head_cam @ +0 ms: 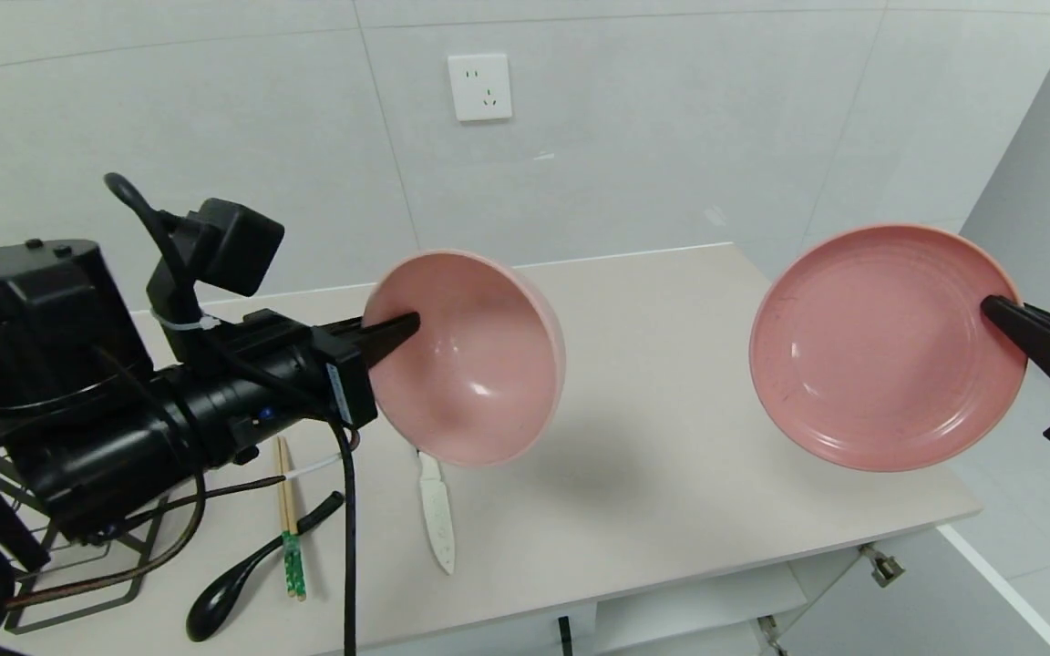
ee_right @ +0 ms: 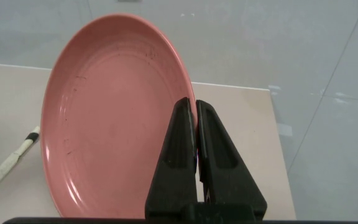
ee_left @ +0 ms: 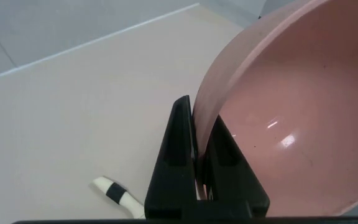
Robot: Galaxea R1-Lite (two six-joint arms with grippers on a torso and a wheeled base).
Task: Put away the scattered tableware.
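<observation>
- My left end effector (head_cam: 405, 328) is clamped tight on the rim of the pink bowl (head_cam: 479, 374), above the bench (head_cam: 671, 428).
- My right end effector (head_cam: 997, 312) pinches the pink plate (head_cam: 880, 346), at the bowl's 3 o'clock.
- The head view adds chopsticks (head_cam: 287, 510) and a black spoon (head_cam: 229, 588) at the bowl's 7 o'clock; both wrist views catch the white knife (ee_left: 120, 196).

Bright, even light; soft shadows.
</observation>
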